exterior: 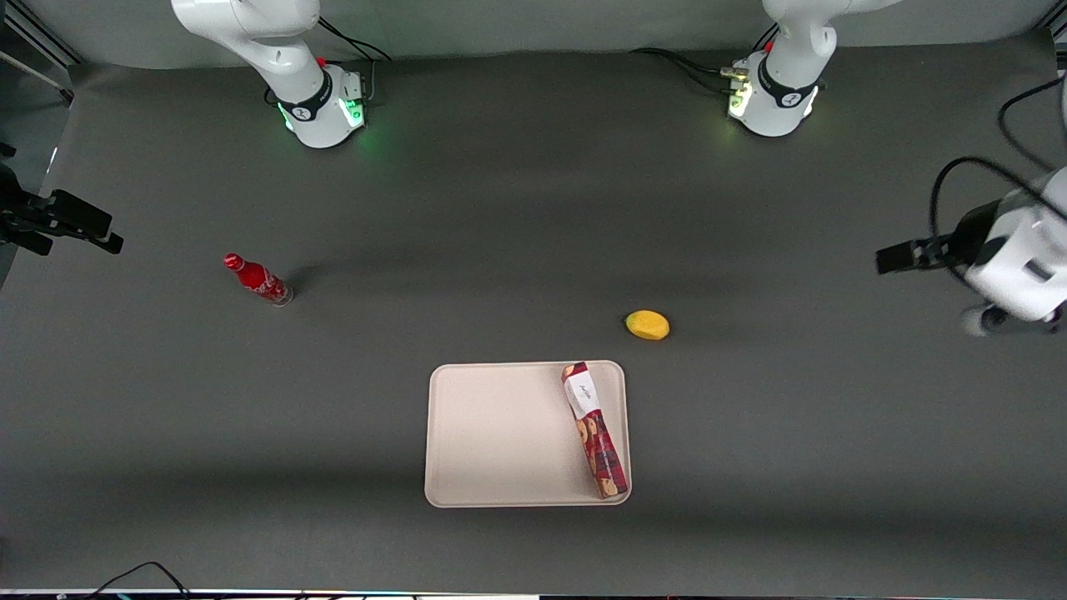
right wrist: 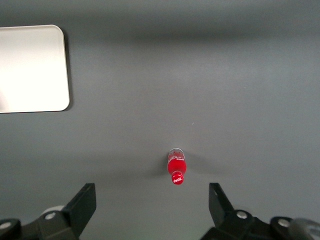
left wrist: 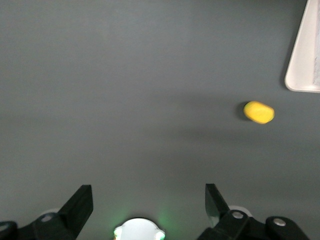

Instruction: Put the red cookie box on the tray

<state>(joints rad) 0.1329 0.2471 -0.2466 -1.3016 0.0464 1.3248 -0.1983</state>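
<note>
The red cookie box [exterior: 593, 429] lies flat on the tray [exterior: 492, 433], along the tray's side toward the working arm's end, with its white label end farther from the front camera. My left gripper [exterior: 885, 259] hangs high above the table at the working arm's end, well away from the tray and box. It is open with nothing between its fingers [left wrist: 84, 197]. In the left wrist view a corner of the tray [left wrist: 304, 65] shows, with my gripper [left wrist: 148, 191] over bare mat.
A yellow lemon-like fruit [exterior: 648, 325] [left wrist: 259, 112] rests on the mat just beside the tray, farther from the front camera. A small red bottle [exterior: 257, 279] [right wrist: 176, 169] stands toward the parked arm's end. Both arm bases [exterior: 771, 100] stand along the table's back edge.
</note>
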